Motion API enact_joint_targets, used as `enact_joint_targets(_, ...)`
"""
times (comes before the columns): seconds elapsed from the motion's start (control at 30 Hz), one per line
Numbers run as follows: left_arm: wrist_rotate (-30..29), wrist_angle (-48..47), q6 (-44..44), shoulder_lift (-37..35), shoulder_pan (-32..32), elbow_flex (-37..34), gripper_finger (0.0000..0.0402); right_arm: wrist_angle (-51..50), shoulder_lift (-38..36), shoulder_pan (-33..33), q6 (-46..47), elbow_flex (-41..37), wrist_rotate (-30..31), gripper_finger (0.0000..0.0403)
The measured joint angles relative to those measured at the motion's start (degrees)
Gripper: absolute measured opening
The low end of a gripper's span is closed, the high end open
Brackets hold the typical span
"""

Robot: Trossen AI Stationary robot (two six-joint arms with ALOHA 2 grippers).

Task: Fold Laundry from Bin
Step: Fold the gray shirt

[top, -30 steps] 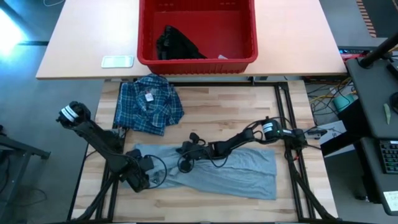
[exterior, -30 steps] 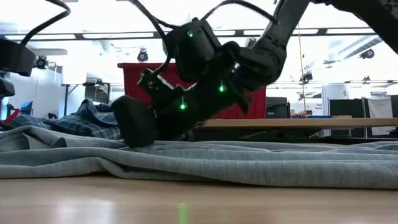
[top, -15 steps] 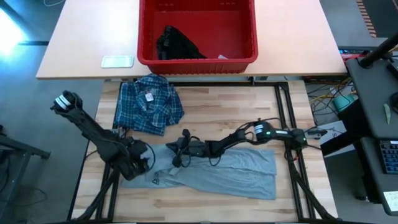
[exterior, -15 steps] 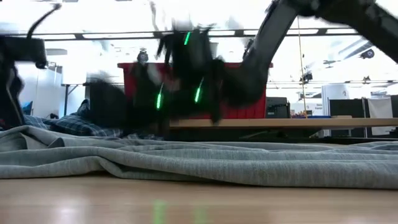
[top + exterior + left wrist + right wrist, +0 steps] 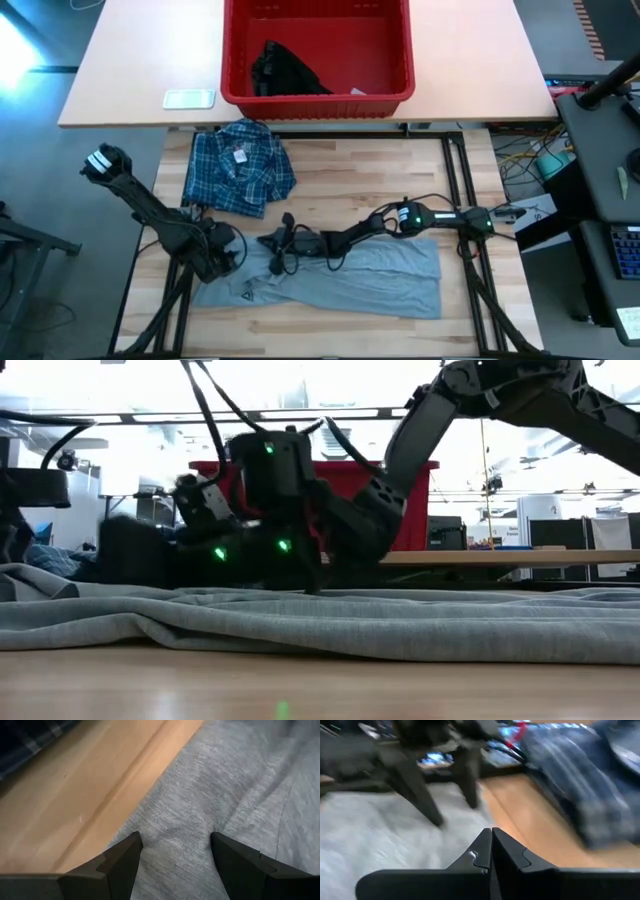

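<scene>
Lying stretched across the near half of the tabletop (image 5: 380, 170), the grey T-shirt (image 5: 350, 278) runs its long axis from the left arm's side toward the right arm's side, rumpled and narrowed at its left end, flatter toward the right. That left end is what the next move looks to hinge on, and both arms are gathered there.

The left tool (image 5: 172, 852) is the nearer one to the shirt's left edge: its wrist view shows its two fingers standing apart, tips down on the grey cloth right where the fabric meets bare wood, with a small bunch of cloth between them but nothing yet pinched. The right tool (image 5: 283, 240) has reached well across from its own side and sits just inside the shirt's upper left part, pointing at the left arm; its fingers are pressed fully together in its own wrist view, with no cloth visibly between them, and I cannot tell whether any is caught there.

So the shirt's bulk trails away to the right of both tools. Further back, the plaid shirt (image 5: 238, 167) lies crumpled just beyond the grey one. Behind that sits the red bin (image 5: 318, 97) on the far table, with a black garment (image 5: 283, 70) inside.
</scene>
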Motion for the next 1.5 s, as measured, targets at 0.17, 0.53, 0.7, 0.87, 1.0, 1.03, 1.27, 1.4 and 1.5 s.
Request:
enact_joint_targets(0.17, 0.64, -3.35, 3.47, 0.1, 0.09, 2.24, 0.0229, -6.71, 2.05, -0.45, 0.24, 7.01, -3.31, 0.0009)
enact_joint_targets(0.53, 0.89, -14.75, 10.26, -0.08, 0.02, 12.04, 0.0229, -25.28, -0.07, 0.0, -2.89, 11.47, -2.85, 0.0009)
enact_joint_targets(0.7, 0.09, -12.95, 17.54, 0.37, -0.13, 19.21, 0.0229, -38.92, -10.73, 3.22, -1.89, 11.19, -3.64, 0.0009)
enact_joint_targets(0.87, 0.35, -4.12, 21.67, 3.57, -1.9, 22.03, 0.0229, -54.11, -20.76, 9.18, 2.15, 7.91, -3.32, 0.0009)
enact_joint_targets(1.0, 2.6, 5.61, 21.65, 8.27, -4.73, 21.73, 0.0229, -64.96, -24.38, 15.51, 13.86, 1.16, -4.58, 0.0009)
enact_joint_targets(1.03, 3.56, 7.37, 21.52, 9.63, -5.59, 21.6, 0.0229, -67.0, -25.35, 16.8, 17.21, -0.5, -4.73, 0.0009)
enact_joint_targets(1.27, 12.68, 12.68, 23.28, 19.85, -12.29, 24.73, 0.0229, -76.4, -34.93, 23.41, 36.45, -11.32, -2.89, 0.0009)
enact_joint_targets(1.4, 12.76, 15.41, 29.73, 24.91, -13.53, 28.5, 0.0229, -76.97, -41.25, 24.11, 41.51, -18.15, -0.19, 0.0009)
enact_joint_targets(1.5, 12.78, 17.7, 35.57, 29.23, -12.56, 29.89, 0.0229, -76.59, -43.78, 22.88, 44.24, -24.39, -2.03, 0.0009)
